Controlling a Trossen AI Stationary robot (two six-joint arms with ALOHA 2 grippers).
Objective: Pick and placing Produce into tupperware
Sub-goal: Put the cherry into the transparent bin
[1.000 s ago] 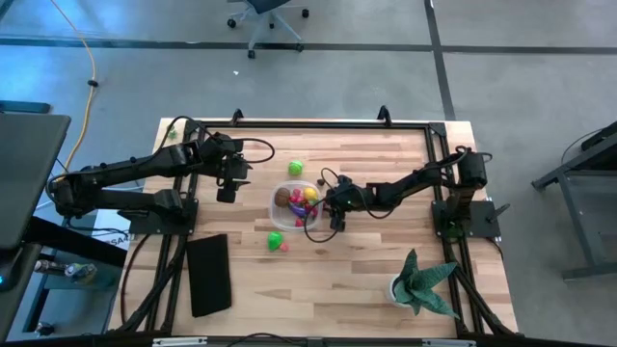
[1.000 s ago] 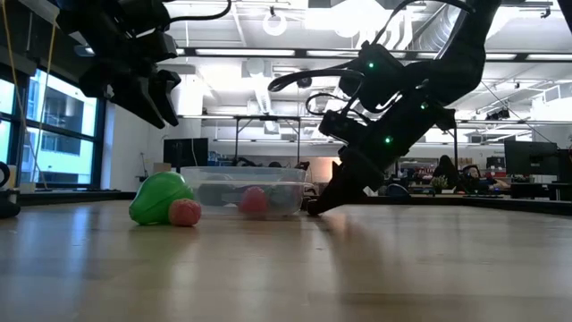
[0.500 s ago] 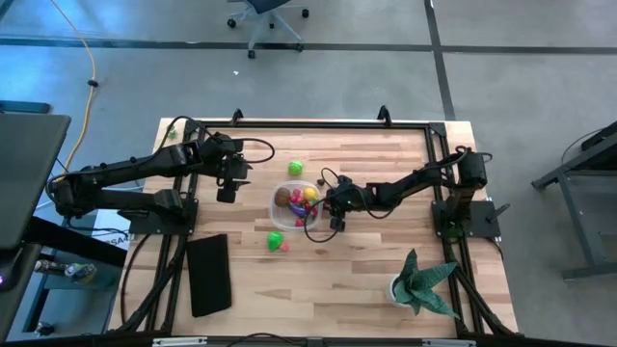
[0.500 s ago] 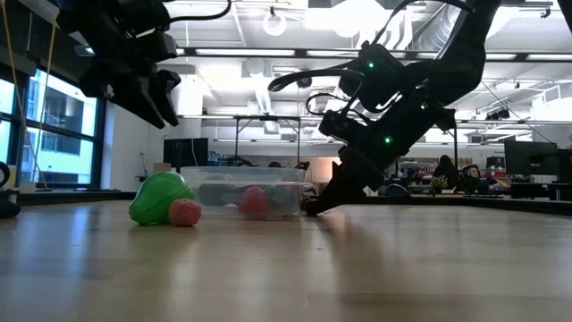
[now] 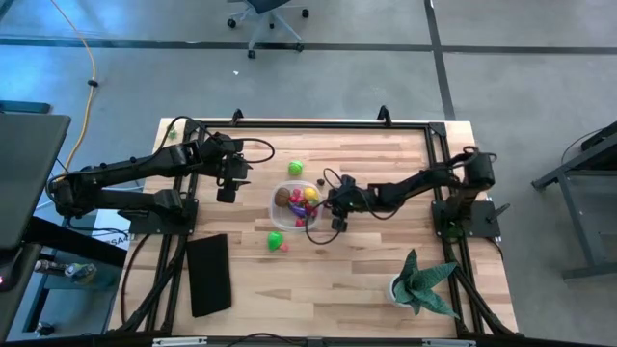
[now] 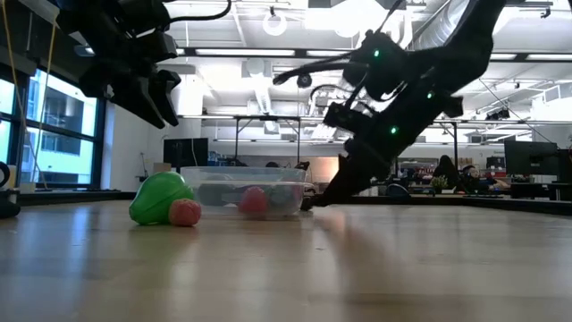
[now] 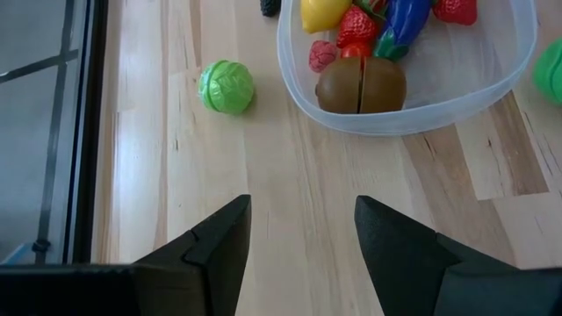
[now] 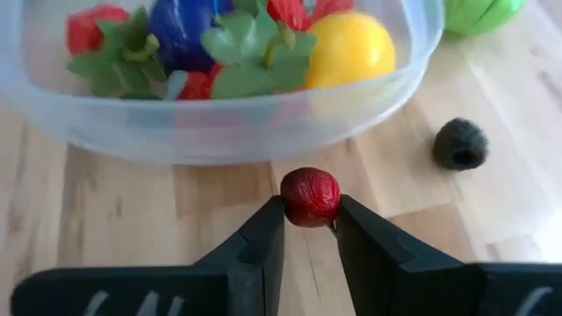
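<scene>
The clear tub point(image 5: 297, 203) sits mid-table and holds a brown kiwi point(image 7: 361, 85), a yellow lemon point(image 8: 349, 48), strawberries and a blue piece. A green ball point(image 5: 296, 169) lies on the tub's far side. A green piece point(image 5: 276, 239) and a pink one point(image 5: 285, 248) lie on its near side. My right gripper point(image 8: 310, 230) is at the middle of the tub's right side, shut on a small dark red fruit point(image 8: 310, 197). My left gripper point(image 7: 301, 237) hangs open above the table, left of the tub. My right gripper pinches the small dark red round fruit point(image 8: 310, 197) between its two fingertips point(image 8: 268, 224), one on each side. The fingers slant down from the table's right toward the tub wall. In the low view the fingertips point(image 6: 320, 200) stand just above the wood, so the fruit looks lifted clear.
A small black lump point(image 8: 461, 143) lies on the wood by the tub's far side. A flat black slab point(image 5: 209, 275) lies near the left near corner and a spiky potted plant point(image 5: 421, 282) near the right near corner. Bare wood point(image 5: 366, 270) spreads between them.
My right gripper has risen a little off the table beside the tub, and its arm has tipped up slightly. The left arm, the tub and the loose produce have stayed where they were.
</scene>
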